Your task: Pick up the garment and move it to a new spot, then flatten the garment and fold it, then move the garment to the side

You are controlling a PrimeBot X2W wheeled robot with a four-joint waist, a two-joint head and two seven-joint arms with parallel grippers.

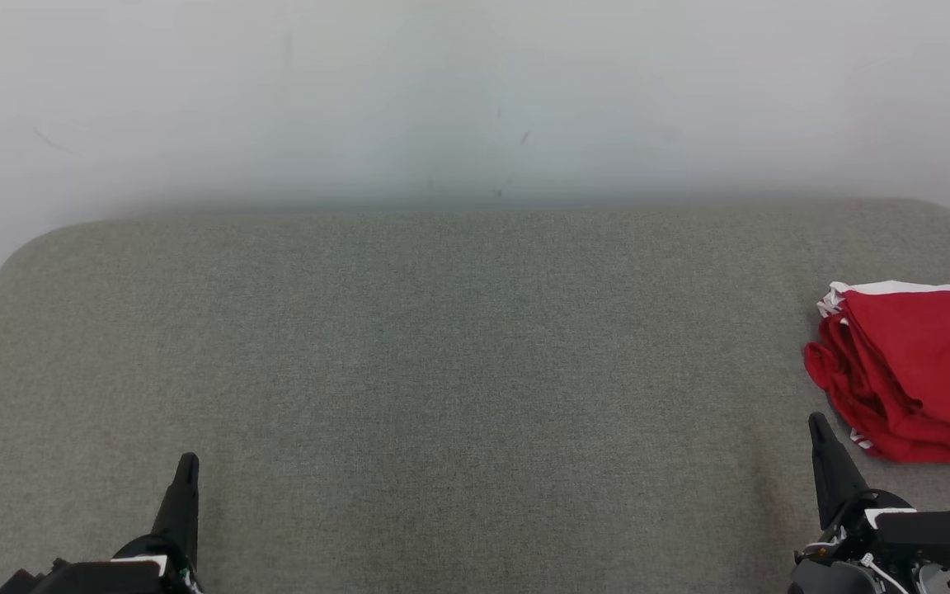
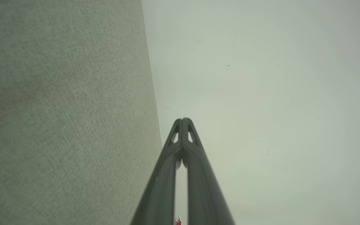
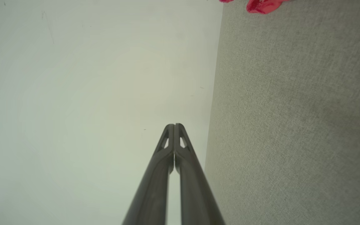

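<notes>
**Figure 1.** Head view with 2 wrist views; every position is given relative to the garment.

The garment, red with white trim, lies in 1 rumpled, layered heap on the grey padded surface. Its right-hand part is cut off by the frame, so how near that side comes to the surface's edge cannot be told. The right gripper stands just on the near side of the garment, by its left corner, with the tip close to the cloth but apart from it. The left gripper sits well apart from the garment, far to its left. Both pairs of fingers are pressed together and hold nothing, as each wrist view confirms. Beyond the garment rises a plain pale wall.

Hazards, as judged from this arrangement:

1. With its fingers together, an advancing right gripper would plough into the heap and shove it away, perhaps toward the unseen edge, instead of pinching it. The jaws need to part first.
2. A pinch on the top layer alone would let the lower layers trail and drag, so the garment lands twisted and is harder to flatten.
3. A pinch driven too deep could snag the surface's cover.
4. The left gripper has far to travel to the garment and would pass near the right arm, so the 2 arms could clash.
</notes>
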